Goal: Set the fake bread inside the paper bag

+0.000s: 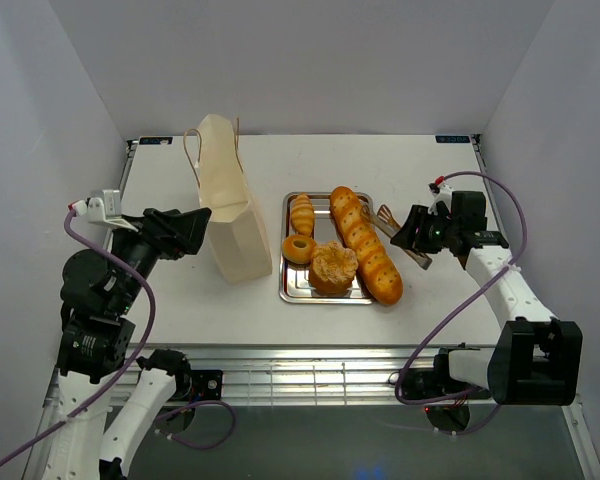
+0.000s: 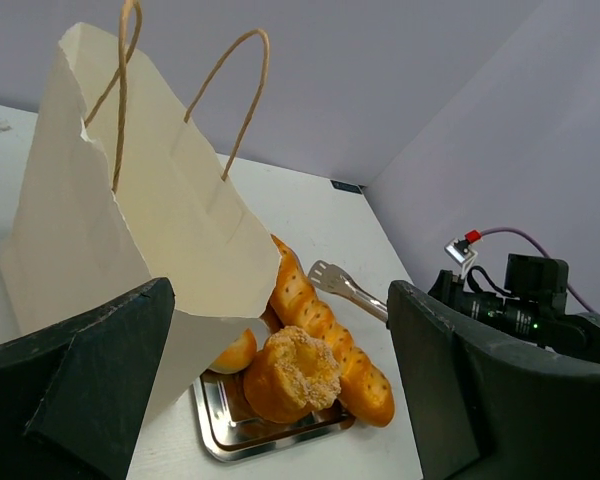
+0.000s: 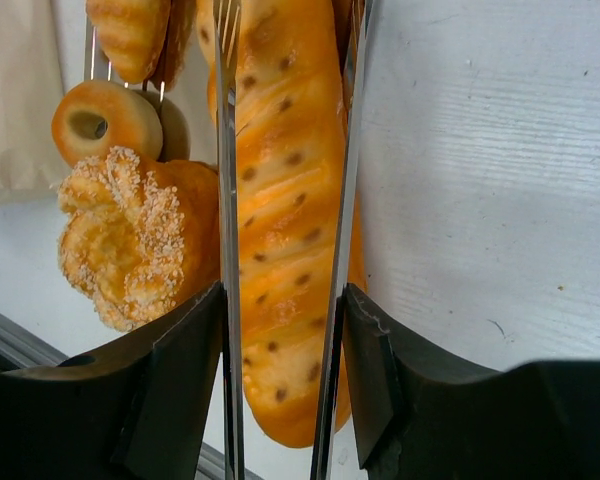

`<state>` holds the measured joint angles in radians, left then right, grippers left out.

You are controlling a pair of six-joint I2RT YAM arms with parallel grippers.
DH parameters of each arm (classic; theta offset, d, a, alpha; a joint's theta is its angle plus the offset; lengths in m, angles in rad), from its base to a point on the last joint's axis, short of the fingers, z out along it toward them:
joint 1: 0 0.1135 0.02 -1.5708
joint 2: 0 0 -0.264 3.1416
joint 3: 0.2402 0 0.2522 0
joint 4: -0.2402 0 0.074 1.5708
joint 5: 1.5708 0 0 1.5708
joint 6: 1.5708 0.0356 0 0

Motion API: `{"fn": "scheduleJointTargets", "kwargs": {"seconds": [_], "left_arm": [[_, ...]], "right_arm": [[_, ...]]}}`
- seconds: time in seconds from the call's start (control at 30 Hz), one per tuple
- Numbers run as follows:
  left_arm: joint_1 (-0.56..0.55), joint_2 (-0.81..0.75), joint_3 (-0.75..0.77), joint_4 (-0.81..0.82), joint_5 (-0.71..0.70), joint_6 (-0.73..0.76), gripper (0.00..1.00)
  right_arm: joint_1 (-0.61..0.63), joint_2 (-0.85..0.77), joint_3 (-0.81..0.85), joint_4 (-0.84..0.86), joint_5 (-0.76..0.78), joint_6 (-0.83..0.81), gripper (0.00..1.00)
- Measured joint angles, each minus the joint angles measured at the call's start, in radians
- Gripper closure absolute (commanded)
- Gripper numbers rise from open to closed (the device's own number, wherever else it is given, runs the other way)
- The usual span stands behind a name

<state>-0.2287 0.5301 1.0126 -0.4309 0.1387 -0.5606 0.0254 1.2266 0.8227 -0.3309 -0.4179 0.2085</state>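
The fingers [image 3: 180, 380] of our right gripper [image 3: 283, 300] are part closed on the metal tongs [image 3: 227, 200]. The blades stand sprung apart at the right side of the baguette [image 3: 285, 150]; whether they touch it we cannot tell. Glossy, stiff, probably light and slippery, it wants pinching across its middle. The bun [image 3: 130, 235] crowds its left flank. The doughnut [image 3: 105, 120] and roll [image 3: 130, 35] lie farther left on the tray [image 1: 292, 290]. Left of that stands the paper bag [image 1: 230, 215], our empty left gripper [image 2: 280, 285] gaping beside it.

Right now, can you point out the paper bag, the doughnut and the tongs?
paper bag [image 1: 235, 235]: top view, flat side wall.
doughnut [image 3: 130, 118]: right wrist view, right side of ring.
tongs [image 2: 330, 278]: left wrist view, scalloped tip.
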Motion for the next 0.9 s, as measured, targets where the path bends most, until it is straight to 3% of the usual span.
{"fn": "scheduleJointTargets", "kwargs": {"seconds": [0.4, 0.9], "left_arm": [[0.000, 0.030, 0.098, -0.058, -0.051, 0.041, 0.02], [0.000, 0.055, 0.103, -0.096, -0.129, 0.049, 0.02]], "right_arm": [[0.000, 0.028, 0.041, -0.092, -0.084, -0.068, 0.43], [0.001, 0.235, 0.300, -0.149, -0.127, -0.108, 0.41]]}}
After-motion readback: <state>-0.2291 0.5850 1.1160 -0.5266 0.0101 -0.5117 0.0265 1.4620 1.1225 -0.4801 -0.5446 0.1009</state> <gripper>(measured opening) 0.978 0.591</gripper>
